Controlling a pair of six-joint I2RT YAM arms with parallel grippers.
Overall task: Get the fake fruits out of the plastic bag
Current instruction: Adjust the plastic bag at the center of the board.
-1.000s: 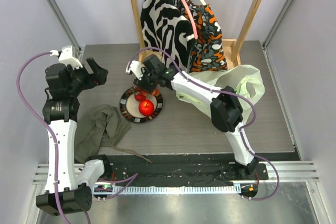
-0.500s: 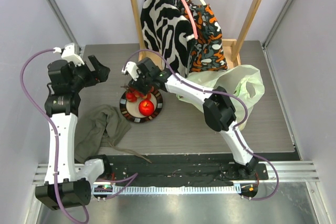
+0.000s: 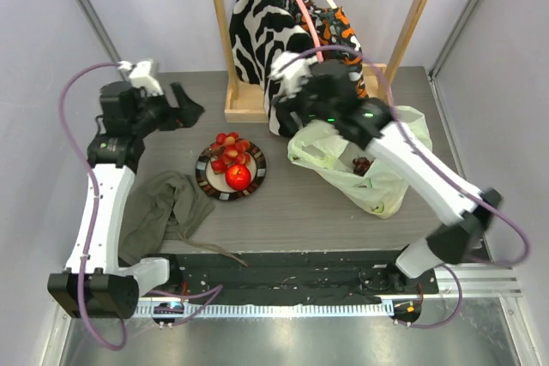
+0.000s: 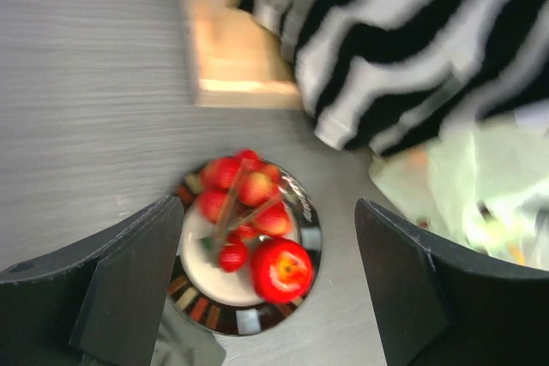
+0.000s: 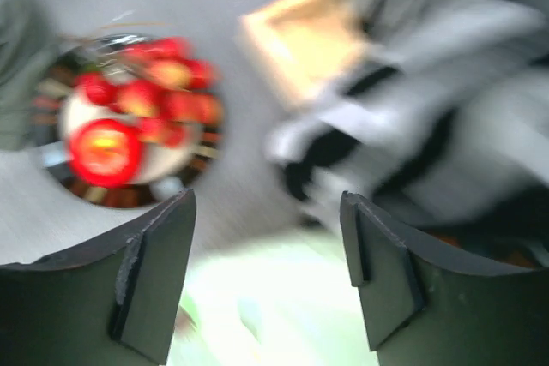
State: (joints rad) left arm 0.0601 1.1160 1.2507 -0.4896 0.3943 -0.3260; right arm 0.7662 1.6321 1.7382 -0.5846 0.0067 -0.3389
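Pale walls close in a grey wood-grain desk (image 3: 292, 212). At its far edge stands a wooden rack (image 3: 247, 111). From it hang patterned garments (image 3: 266, 32), one black and white and one with orange, and their hems reach down to the rack's base.

The plastic bag (image 3: 390, 195) lies crumpled on the right half of the desk, just in front of the garments and apart from the plate, with a handle loop at its far side. An olive-grey cloth (image 3: 163, 212) is bunched on the near left, its edge just beside the plate. The round dark-rimmed plate (image 3: 202, 179) sits left of centre, between cloth and bag.

The left hand (image 3: 190, 109) hangs above the desk past the plate's far left side. Its fingers are spread wide with nothing between them, and in its wrist view the plate lies straight below. The right hand (image 3: 290, 116) hovers over the bag's left edge, close under the black-and-white garment. Its wrist view is blurred, yet shows the fingers apart and empty.

On the plate, a red apple (image 3: 238, 177) lies at the near right side, and cherries (image 3: 230, 147) cluster on the far side, touching one another. A dark grape bunch (image 3: 362, 165) shows inside the bag.
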